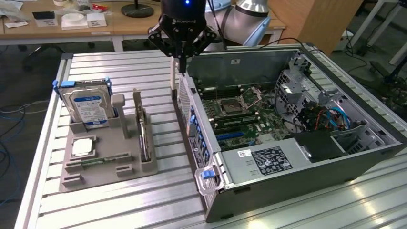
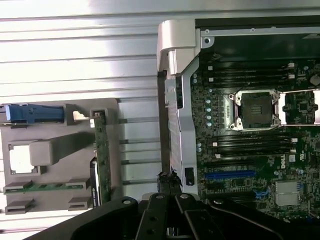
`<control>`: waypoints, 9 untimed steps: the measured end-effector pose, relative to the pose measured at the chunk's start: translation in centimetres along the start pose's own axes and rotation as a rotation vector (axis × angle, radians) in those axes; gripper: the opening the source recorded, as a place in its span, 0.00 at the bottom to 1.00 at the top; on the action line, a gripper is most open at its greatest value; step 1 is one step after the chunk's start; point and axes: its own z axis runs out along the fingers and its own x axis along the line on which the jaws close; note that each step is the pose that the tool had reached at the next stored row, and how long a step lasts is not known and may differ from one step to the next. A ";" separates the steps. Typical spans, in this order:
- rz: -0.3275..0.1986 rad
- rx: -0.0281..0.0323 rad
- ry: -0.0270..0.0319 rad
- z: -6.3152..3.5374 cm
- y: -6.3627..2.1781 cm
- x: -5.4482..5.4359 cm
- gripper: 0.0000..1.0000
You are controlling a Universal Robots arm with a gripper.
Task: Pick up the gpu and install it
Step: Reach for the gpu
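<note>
The gpu [image 1: 145,138] is standing on edge in the grey holder [image 1: 105,171] on the bench [image 1: 127,210], near the hard drive [image 1: 89,105]. Further back, the pincer [image 1: 182,69] hangs pinched shut over the open PC case [image 1: 356,162], above the wall facing the holder.

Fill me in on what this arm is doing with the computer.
The robot arm's black gripper hangs with its fingers shut and empty above the edge of the open dark grey computer case, on the side facing the grey holder tray. The thin brownish-green gpu card stands on edge in that tray, not yet picked up, next to the silver hard drive with a blue-white label.
</note>
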 end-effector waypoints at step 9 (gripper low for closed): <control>0.000 0.0001 0.0000 -0.03 -0.10 1.3 0.11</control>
